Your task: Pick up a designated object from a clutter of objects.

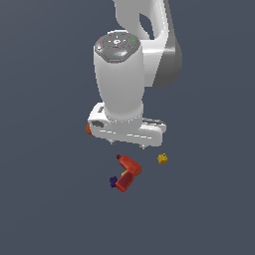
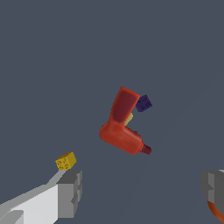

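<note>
Where the grey floor lies bare below the arm, the red L-shaped toy power drill [image 1: 128, 174] [image 2: 122, 124] rests on its side, its dark tip pointing toward the exterior view's upper left. A tiny dark purple piece [image 1: 114, 181] [image 2: 143, 103] sits touching the drill's handle end, on the exterior view's left. A tiny yellow lumpy piece [image 1: 162, 159] [image 2: 65, 161] lies near, to the exterior view's right. A small orange-red ball [image 1: 88, 129] peeks from behind the white hand. The gripper [image 1: 127, 144] [image 2: 140, 192] hangs above the drill, fingers [image 2: 70, 192] spread wide, holding nothing.
</note>
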`<state>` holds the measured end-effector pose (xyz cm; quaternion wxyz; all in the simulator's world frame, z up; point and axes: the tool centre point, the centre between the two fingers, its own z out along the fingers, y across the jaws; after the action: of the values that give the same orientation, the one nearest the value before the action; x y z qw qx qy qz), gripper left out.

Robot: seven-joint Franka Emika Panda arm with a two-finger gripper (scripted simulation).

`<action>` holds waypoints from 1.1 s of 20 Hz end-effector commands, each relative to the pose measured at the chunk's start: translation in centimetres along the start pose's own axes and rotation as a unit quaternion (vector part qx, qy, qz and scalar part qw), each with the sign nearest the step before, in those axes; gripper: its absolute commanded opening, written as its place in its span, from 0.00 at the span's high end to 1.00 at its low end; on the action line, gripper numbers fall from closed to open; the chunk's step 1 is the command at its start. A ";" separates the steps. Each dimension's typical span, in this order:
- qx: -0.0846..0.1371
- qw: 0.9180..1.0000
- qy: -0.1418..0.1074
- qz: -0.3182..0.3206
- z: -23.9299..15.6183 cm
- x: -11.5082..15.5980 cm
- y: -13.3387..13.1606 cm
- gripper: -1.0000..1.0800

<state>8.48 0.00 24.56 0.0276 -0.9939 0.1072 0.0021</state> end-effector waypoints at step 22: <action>0.026 0.982 -0.011 0.186 15.3 8.0 1.7 0.00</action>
<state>15.74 -2.44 9.49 0.0529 -0.9569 0.2851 0.0154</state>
